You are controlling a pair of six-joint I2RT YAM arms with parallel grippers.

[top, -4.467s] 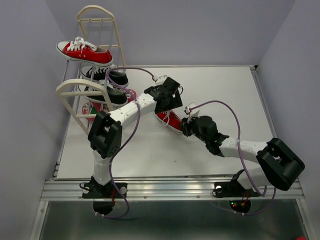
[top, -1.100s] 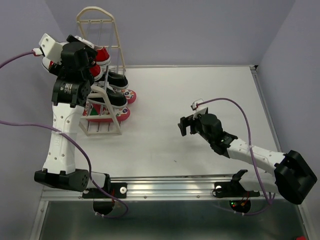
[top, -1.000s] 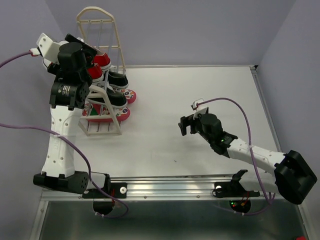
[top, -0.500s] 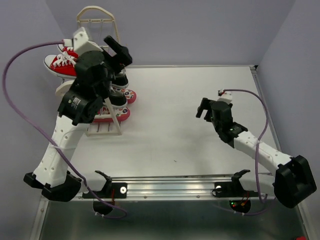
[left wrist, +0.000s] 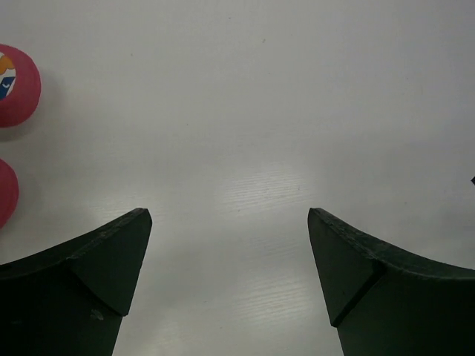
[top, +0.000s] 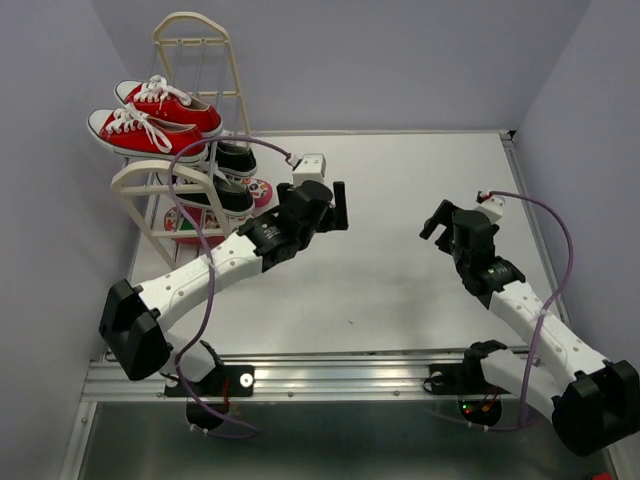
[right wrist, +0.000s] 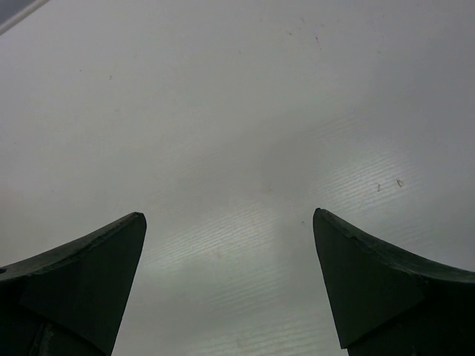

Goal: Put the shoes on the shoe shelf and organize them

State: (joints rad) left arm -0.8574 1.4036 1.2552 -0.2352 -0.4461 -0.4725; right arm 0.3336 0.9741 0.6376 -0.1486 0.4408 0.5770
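Note:
The cream shoe shelf (top: 128, 180) stands at the table's far left. Two red sneakers (top: 150, 135) lie side by side on its top tier. Below them sit the black sneakers (top: 238, 158). The patterned flip-flops (top: 260, 189) lie on the lowest level, and their pink toes (left wrist: 15, 85) show at the left edge of the left wrist view. My left gripper (top: 338, 205) (left wrist: 228, 215) hangs open and empty over bare table just right of the shelf. My right gripper (top: 438, 216) (right wrist: 228, 216) is open and empty over the table's right half.
The white table (top: 400, 300) is walled in by pale panels on the left, back and right. A metal rail (top: 340, 380) with both arm bases runs along its near edge. Purple cables loop over each arm.
My left arm has swung down from the shelf's top to the table beside it. Both red sneakers now sit uncovered on the top tier. My right arm has drawn back to the right.

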